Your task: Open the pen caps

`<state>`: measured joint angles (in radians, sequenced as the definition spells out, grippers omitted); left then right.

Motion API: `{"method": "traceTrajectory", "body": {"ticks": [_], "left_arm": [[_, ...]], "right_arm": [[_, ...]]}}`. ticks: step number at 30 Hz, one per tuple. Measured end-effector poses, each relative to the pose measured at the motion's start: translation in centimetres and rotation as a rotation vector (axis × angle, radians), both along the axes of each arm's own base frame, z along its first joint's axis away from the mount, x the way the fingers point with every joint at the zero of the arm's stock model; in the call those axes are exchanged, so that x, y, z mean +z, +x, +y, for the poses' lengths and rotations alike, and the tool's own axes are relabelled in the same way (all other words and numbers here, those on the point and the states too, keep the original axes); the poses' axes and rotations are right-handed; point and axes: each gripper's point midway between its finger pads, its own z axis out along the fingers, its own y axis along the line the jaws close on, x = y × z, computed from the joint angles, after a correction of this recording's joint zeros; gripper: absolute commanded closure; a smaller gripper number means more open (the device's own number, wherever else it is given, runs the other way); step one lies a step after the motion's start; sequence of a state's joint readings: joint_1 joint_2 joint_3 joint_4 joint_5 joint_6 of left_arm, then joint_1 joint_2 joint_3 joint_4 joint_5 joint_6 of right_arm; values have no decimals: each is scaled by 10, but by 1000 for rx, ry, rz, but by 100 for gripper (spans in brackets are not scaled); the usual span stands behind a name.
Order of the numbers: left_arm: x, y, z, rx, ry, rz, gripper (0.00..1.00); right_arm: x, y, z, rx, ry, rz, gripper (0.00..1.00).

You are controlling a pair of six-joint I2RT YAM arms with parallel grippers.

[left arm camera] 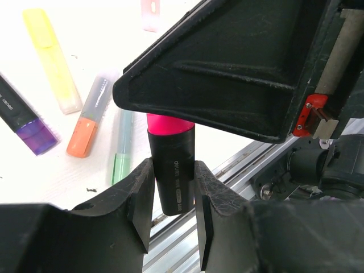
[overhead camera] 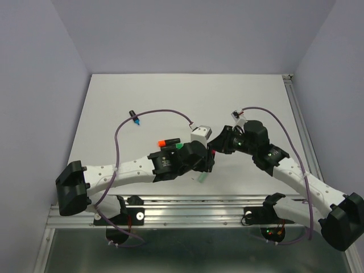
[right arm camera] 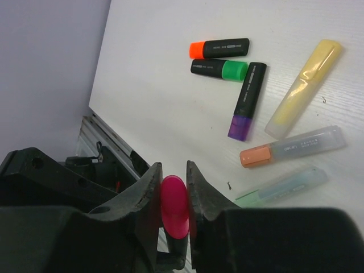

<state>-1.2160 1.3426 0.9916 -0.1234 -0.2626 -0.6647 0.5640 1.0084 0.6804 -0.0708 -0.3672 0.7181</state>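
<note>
The left gripper (left arm camera: 172, 190) is closed most of the way. Its two fingers (left arm camera: 141, 196) press against either side of a black pen body (left arm camera: 170, 170), which lies lengthways between them. On the far end of that barrel, just past the left fingertips, is the pink cap (left arm camera: 169, 124), seated on the body with no gap showing. The right gripper (right arm camera: 173, 190) meets it from the opposite end and is clamped fully down on the pink cap, one pad (right arm camera: 149, 193) on each flank, with the cap's rounded end facing its own wrist camera. From the left wrist, the right gripper's dark housing looms directly over the cap. Beyond the right gripper's fingertips, flat on the table (right arm camera: 148, 85) and well apart from the jaws, lie the other pens. Farthest out is an orange-capped pen (right arm camera: 224, 48), with a green-capped pen (right arm camera: 213, 69) just beside it. A purple-capped pen (right arm camera: 248, 94) lies at the green cap's end, and a yellow highlighter (right arm camera: 304, 88) lies off to the right-finger side. Nearer the tips are a peach-capped pen (right arm camera: 293, 146) and a pale green pen (right arm camera: 281, 186).
</note>
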Motion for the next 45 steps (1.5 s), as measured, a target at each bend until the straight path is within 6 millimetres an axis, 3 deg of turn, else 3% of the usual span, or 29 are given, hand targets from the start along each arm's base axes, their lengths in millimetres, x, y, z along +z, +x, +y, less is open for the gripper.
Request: {"method": "traceTrajectory", "body": {"ticks": [1, 12, 20, 22, 25, 26, 30, 32, 33, 35, 38, 45], "left_arm": [[0, 0, 0, 0, 0, 0, 100], [-5, -5, -3, -9, -88, 43, 100], [12, -1, 5, 51, -234, 28, 100], [2, -20, 7, -10, -212, 80, 100], [-28, -60, 11, -127, -125, 177, 100], [-38, -70, 12, -154, -94, 209, 100], [-57, -79, 16, -177, -32, 259, 100], [-60, -80, 17, -175, -20, 263, 85], [-61, -79, 18, -172, -10, 262, 71], [-58, -75, 17, -164, 8, 248, 54], [-40, -62, 10, -147, 4, 193, 3], [9, -19, -2, -128, -122, 85, 1]], "right_arm": [[0, 0, 0, -2, 0, -1, 99], [-11, 16, -15, -156, -103, 70, 99], [-8, 35, -24, -165, -77, 182, 99], [-1, 69, -47, -290, -95, 115, 99], [17, 111, -83, -458, -100, 30, 99], [24, 119, -92, -498, -98, 3, 99], [36, 125, -93, -508, -84, -45, 99], [36, 124, -91, -495, -84, -46, 99], [36, 123, -90, -481, -83, -47, 99], [38, 118, -84, -440, -75, -51, 99], [45, 107, -77, -374, -54, -74, 99], [54, 62, -62, -197, 18, -128, 99]]}}
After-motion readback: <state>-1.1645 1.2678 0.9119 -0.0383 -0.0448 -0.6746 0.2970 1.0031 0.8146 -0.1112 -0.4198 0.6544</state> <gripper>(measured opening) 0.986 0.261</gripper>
